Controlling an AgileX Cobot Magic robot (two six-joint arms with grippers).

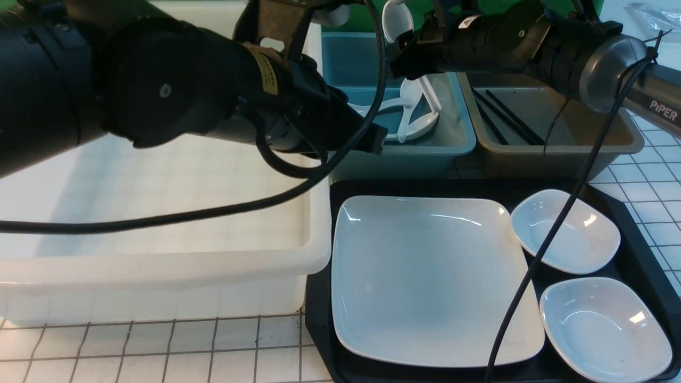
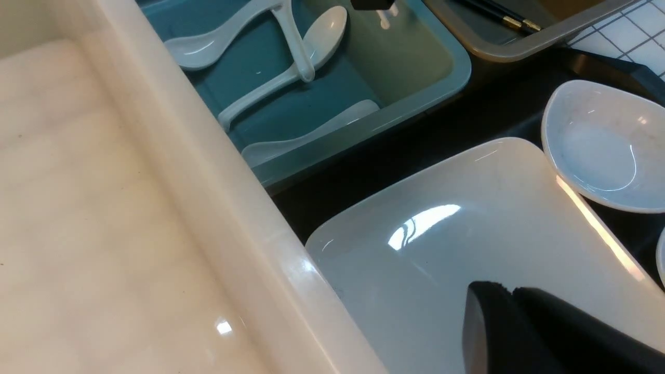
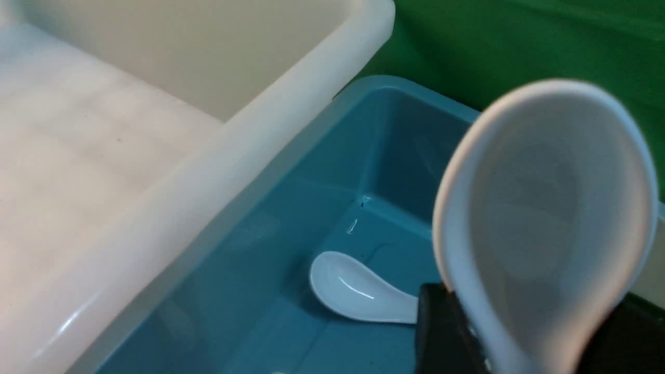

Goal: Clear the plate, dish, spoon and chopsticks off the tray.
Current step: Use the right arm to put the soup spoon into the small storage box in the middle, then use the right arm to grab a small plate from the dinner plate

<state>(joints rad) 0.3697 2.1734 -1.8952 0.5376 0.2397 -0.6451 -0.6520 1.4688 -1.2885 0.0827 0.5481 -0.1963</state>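
The large white square plate [image 1: 425,276] lies on the black tray [image 1: 415,187], with two small white dishes [image 1: 566,231] [image 1: 604,327] to its right. My right gripper [image 1: 396,50] is opening around a white spoon [image 1: 398,18], bowl-up above the blue bin; in the right wrist view the spoon [image 3: 545,218] fills the gripper [image 3: 519,332]. My left gripper [image 2: 511,291] is shut and empty, hovering over the plate [image 2: 467,249] near the tub. The black chopsticks [image 1: 505,119] lie in the brown bin.
A big white tub [image 1: 159,255] stands left of the tray. The blue bin [image 1: 457,143] behind the tray holds several white spoons [image 2: 311,41]. The brown bin [image 1: 612,143] stands to its right. A cable [image 1: 532,266] hangs across the tray.
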